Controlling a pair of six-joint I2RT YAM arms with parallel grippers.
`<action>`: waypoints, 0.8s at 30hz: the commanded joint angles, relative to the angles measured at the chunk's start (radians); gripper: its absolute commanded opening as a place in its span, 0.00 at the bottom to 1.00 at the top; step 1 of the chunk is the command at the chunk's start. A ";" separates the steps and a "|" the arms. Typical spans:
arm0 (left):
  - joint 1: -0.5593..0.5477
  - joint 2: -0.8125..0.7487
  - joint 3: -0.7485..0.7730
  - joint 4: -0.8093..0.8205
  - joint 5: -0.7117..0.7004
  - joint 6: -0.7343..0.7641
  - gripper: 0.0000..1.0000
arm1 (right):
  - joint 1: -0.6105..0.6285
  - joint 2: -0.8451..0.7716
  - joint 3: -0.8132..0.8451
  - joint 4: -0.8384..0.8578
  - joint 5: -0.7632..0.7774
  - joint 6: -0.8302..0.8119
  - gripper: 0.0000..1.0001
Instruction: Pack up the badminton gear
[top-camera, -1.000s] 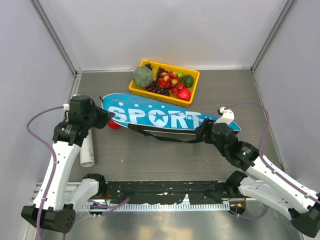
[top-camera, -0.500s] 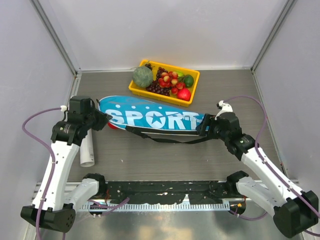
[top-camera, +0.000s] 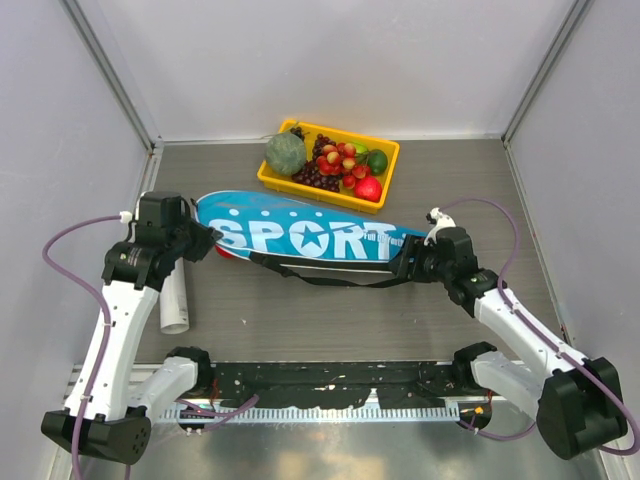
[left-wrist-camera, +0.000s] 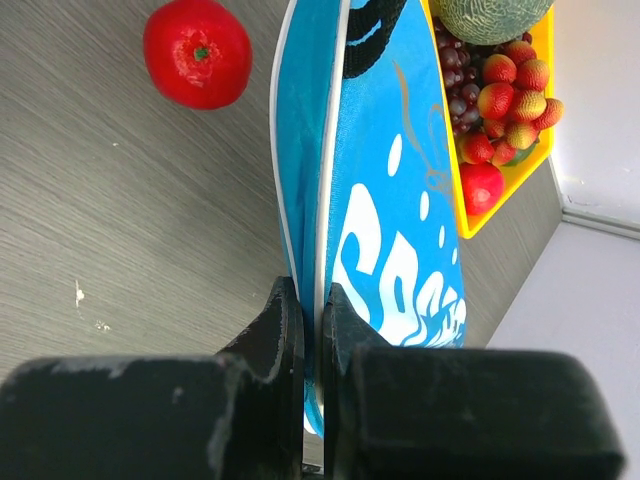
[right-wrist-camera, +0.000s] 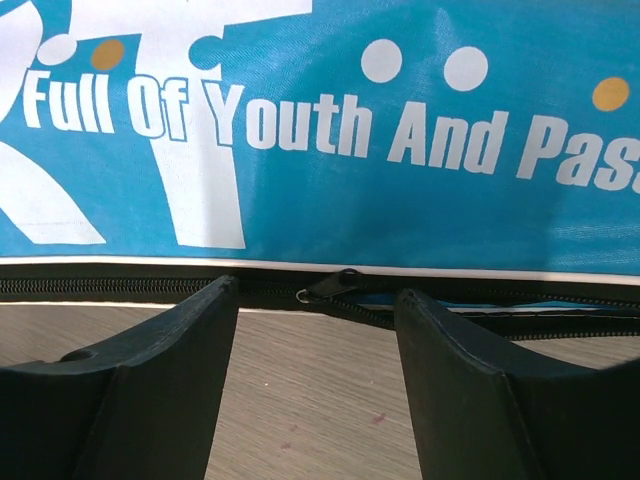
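The big blue "SPORT" bag (top-camera: 300, 238) lies across the middle of the table. My left gripper (top-camera: 212, 240) is shut on the bag's left end; in the left wrist view the blue fabric edge (left-wrist-camera: 318, 200) runs between my pads. My right gripper (top-camera: 404, 265) is open at the bag's right end. In the right wrist view the black zipper pull (right-wrist-camera: 335, 285) lies just ahead, between my open fingers, below the blue bag (right-wrist-camera: 330, 190). A white tube (top-camera: 175, 300) lies under my left arm. The rackets and shuttlecocks are hidden.
A yellow tray of fruit (top-camera: 385, 176) stands behind the bag, also in the left wrist view (left-wrist-camera: 545, 110). A small red tomato (left-wrist-camera: 197, 53) lies beside the bag's left end, partly hidden in the top view (top-camera: 227, 250). A black strap (top-camera: 330, 280) hangs along the bag's near edge.
The bag has stayed in my left gripper. My right gripper has moved down to the bag's right end at the zipper.
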 joint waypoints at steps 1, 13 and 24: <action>-0.001 0.002 0.037 0.024 -0.091 0.024 0.00 | -0.017 -0.004 -0.025 0.117 -0.072 -0.020 0.66; 0.001 0.004 0.031 0.024 -0.088 0.018 0.00 | -0.049 -0.001 -0.076 0.216 -0.123 -0.016 0.51; 0.001 0.004 0.016 0.024 -0.099 0.013 0.00 | -0.060 -0.056 -0.083 0.213 -0.062 -0.014 0.05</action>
